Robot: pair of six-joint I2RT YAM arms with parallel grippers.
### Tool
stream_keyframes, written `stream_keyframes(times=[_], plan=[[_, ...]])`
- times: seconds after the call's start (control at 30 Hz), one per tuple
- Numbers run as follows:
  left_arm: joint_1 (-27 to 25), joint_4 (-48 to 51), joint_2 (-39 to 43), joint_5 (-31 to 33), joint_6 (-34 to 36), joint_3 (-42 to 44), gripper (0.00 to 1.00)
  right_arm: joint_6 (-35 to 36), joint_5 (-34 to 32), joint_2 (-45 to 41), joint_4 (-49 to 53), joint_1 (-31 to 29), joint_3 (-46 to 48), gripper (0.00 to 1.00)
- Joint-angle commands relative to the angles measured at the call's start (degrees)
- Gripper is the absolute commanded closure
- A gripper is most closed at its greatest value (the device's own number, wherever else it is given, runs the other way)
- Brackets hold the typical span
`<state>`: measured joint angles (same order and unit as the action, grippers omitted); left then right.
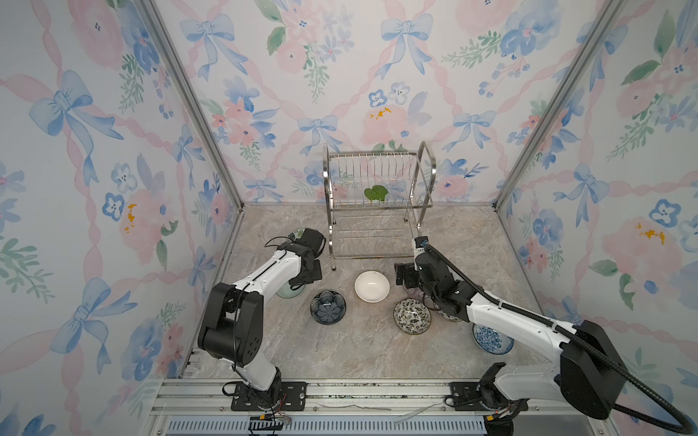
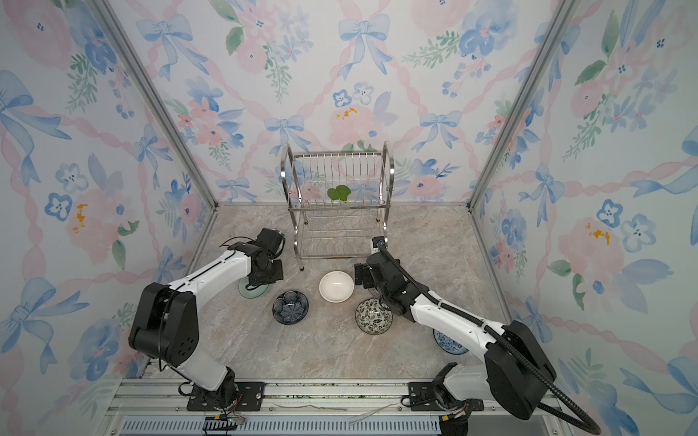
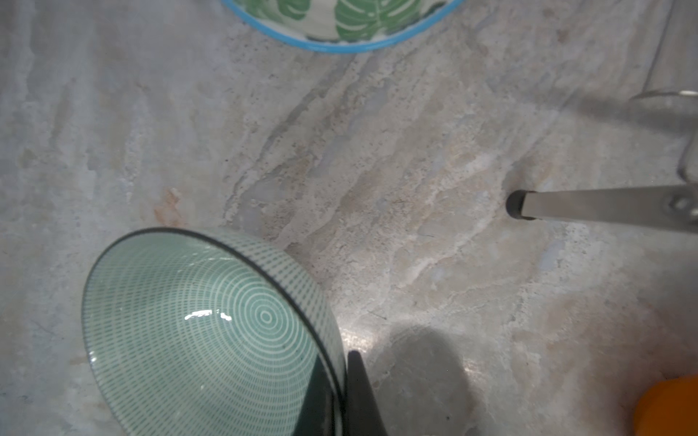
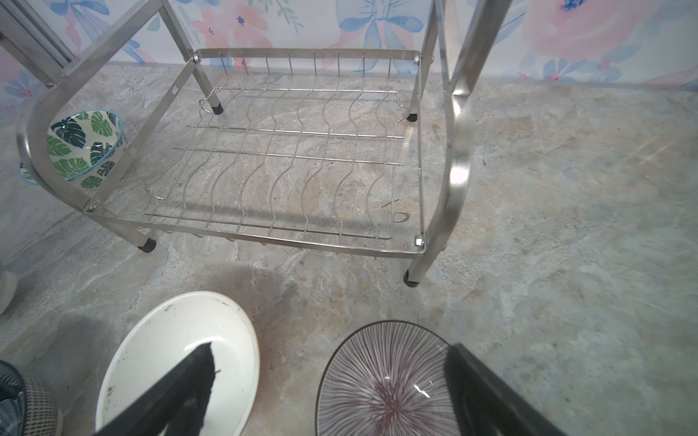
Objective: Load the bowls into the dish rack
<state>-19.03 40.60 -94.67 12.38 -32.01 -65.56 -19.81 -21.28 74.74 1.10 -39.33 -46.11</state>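
**Finding 1, left arm.** The left gripper (image 3: 340, 372) is closed on the rim of a teal ceramic bowl with concentric pale rings (image 3: 204, 332). One dark finger (image 3: 357, 381) lies against the outer wall, and its partner shows as a dark shape inside the rim. The bowl sits tilted in the grip. Whether its foot is clear of the grey marbled table (image 1: 377, 351) cannot be determined.

**Finding 2, destination.** The two-tier shiny steel wire dish rack (image 1: 381, 207) stands against the back wall. In the right wrist view its lower tier (image 4: 287, 151) holds nothing.

**Finding 3, governing relation.** In both top views the rack lies beyond and to the right of the left gripper (image 1: 304, 279). The rack's near-left leg (image 1: 332, 260) is just beside the gripper. The rack's long axis runs across the view, its slot wires run front to back, and its open front faces the arms. In my judgement the held bowl must go up and to the right over the front rail, with its rim in line with the wires.

**Finding 4, right arm.** The right gripper (image 4: 332, 351) stands wide and empty. It hangs over the gap between a white ceramic bowl with an orange outside (image 4: 177, 339) and a purple-lined ceramic bowl (image 4: 381, 381), near the rack's right legs. Both grippers are about equally near the rack, but only the left one carries a bowl.

**Finding 5, hazard.** A green-leaf patterned bowl with a blue rim (image 4: 85, 147) stands on the table just outside the rack's left frame.
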Motion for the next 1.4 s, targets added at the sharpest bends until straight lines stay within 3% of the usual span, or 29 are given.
stream_keyframes(times=[0.0,0.13,0.37,0.47,0.6,0.67,0.73,0.8,0.9,0.93,1.2,1.37], plan=[[-2.05,0.92,-2.63,4.54,2.69,-3.02,1.0,-1.58,0.06,-2.26,3.37,1.41,1.07,0.03],[-2.23,0.89,-3.89,5.65,4.06,-3.6,0.98,-2.26,0.1,-3.6,4.46,1.9,1.34,0.03],[-2.44,0.78,-2.3,5.46,6.3,-3.79,0.79,-3.77,0.36,-3.86,5.4,1.9,0.95,0.03],[-2.67,0.54,-0.43,5.55,7.24,-3.74,0.65,-4.61,0.74,-2.58,5.81,1.89,0.19,0.03],[-2.73,0.65,2.78,5.03,7.83,-3.45,0.62,-4.53,0.73,-0.46,7.11,1.72,-1.29,0.03],[-2.69,0.66,4.65,4.53,8.01,-3.2,0.5,-4.65,0.8,0.34,7.48,1.38,-1.66,0.03],[-2.79,0.65,6.85,3.68,8.36,-3.09,0.47,-4.51,0.59,0.96,7.81,0.26,-2.17,0.03],[-2.94,0.62,9.63,2.21,8.43,-2.91,0.28,-4.1,-0.13,1.69,8.33,-1.49,-3.19,0.03],[-3.2,-1.05,15.17,-2.8,8.38,-1.86,0.05,-3.18,-1.25,3.41,9.58,-4.45,-5.66,0.03],[-3.14,-2.08,16.95,-5.29,8.2,-1.16,0.02,-2.99,-1.54,4.08,9.91,-5.26,-6.57,0.03],[-2.94,-14.66,31.72,-27.01,-1.63,11.96,0.02,-5.79,-2.36,14.08,12.21,-13.04,-15.98,0.0],[-1.2,-19.24,39.04,-33.39,-6.43,18.94,0.02,-7.11,-2.39,21.89,14.89,-17.29,-22.4,0.05]])
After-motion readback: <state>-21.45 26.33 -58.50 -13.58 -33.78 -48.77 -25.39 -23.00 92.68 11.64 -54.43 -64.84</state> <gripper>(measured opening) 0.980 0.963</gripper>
